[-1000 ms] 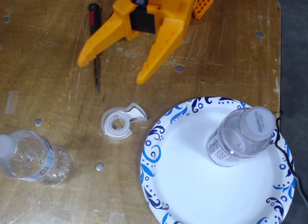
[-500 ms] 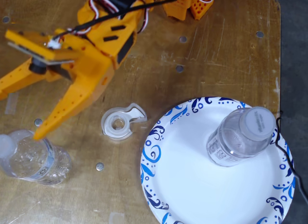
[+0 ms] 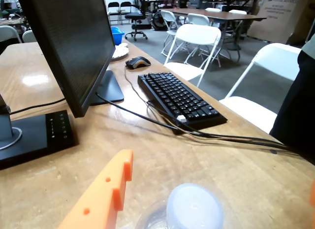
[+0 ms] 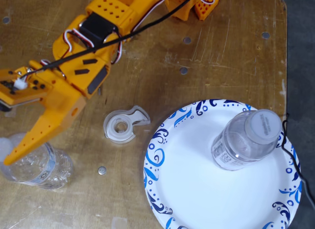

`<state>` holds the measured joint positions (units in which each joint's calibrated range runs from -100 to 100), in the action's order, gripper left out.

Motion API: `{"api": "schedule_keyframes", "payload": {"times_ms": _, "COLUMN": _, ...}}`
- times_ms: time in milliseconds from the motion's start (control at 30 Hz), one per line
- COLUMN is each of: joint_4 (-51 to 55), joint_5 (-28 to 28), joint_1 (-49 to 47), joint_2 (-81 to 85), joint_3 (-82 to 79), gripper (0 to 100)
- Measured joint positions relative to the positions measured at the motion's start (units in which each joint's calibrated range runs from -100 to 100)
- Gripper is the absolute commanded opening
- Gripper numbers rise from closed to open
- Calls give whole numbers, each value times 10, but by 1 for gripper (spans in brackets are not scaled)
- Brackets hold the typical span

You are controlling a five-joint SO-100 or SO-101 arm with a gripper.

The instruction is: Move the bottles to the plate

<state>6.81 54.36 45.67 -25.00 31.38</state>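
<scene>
In the fixed view a clear bottle [image 4: 244, 140] with a white cap and white label stands on the right part of the white, blue-swirled plate [image 4: 197, 189]. A second clear bottle [image 4: 37, 165] with a pale blue label stands at the lower left of the table. The orange arm reaches down-left, and one long finger [image 4: 44, 128] lies over this bottle's top. In the wrist view the gripper [image 3: 219, 179] is open. One orange finger [image 3: 106, 197] is left of the bottle's white cap [image 3: 194, 209], and a sliver of the other shows at the right edge.
A clear round tape dispenser [image 4: 123, 125] lies between the left bottle and the plate. A black cable [image 4: 291, 157] runs along the plate's right rim by the table edge. In the wrist view a monitor [image 3: 69, 47], a keyboard [image 3: 179, 98] and cables stand beyond.
The arm has swung from the table's top centre down to the left. Its open fingers now reach over the lower-left bottle. Both bottles, the plate and the tape dispenser have stayed put.
</scene>
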Motion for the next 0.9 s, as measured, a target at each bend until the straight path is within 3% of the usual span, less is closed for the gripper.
{"api": "schedule_keyframes", "payload": {"times_ms": 900, "joint_4": -71, "joint_5": 0, "joint_1": 6, "joint_2": -94, "joint_3": 20, "gripper": 38}}
